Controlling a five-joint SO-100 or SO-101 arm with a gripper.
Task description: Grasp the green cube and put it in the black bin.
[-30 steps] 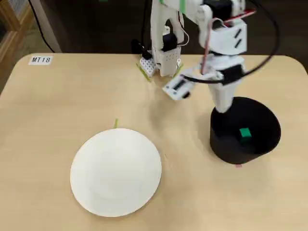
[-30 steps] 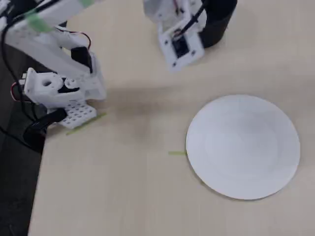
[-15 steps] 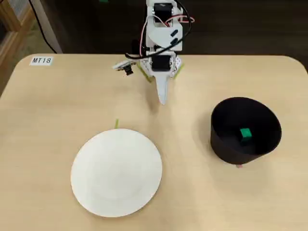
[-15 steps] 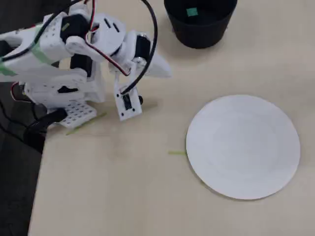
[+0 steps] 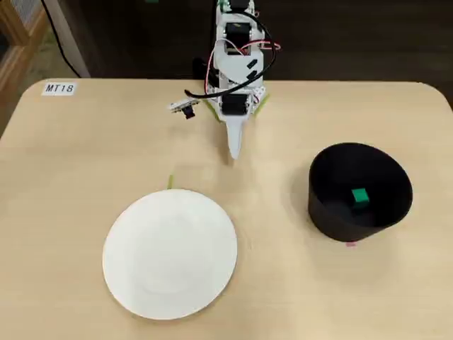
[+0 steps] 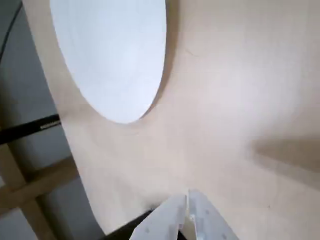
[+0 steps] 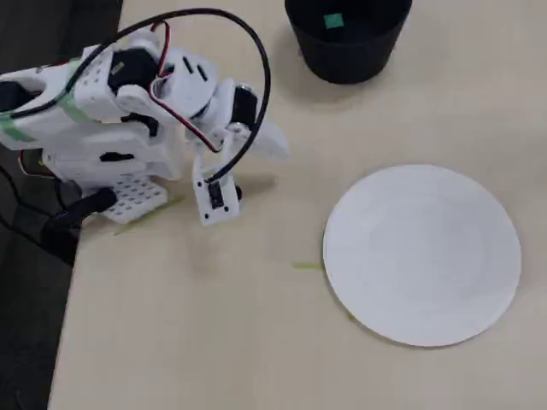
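The green cube (image 5: 360,197) lies inside the black bin (image 5: 322,205) at the right of the table; in a fixed view it shows at the top, cube (image 7: 332,21) in bin (image 7: 342,60). My white gripper (image 5: 234,151) is folded back near the arm's base, far left of the bin, fingers together and holding nothing. In the wrist view the gripper (image 6: 187,196) shows its two tips touching at the bottom edge, above bare table. In another fixed view it (image 7: 278,146) points toward the bin.
A white plate (image 5: 170,253) lies at the front left, empty; it shows in the wrist view (image 6: 112,55) and in a fixed view (image 7: 423,254). A small green strip (image 5: 170,182) lies by the plate. The table's left edge (image 6: 75,165) is near.
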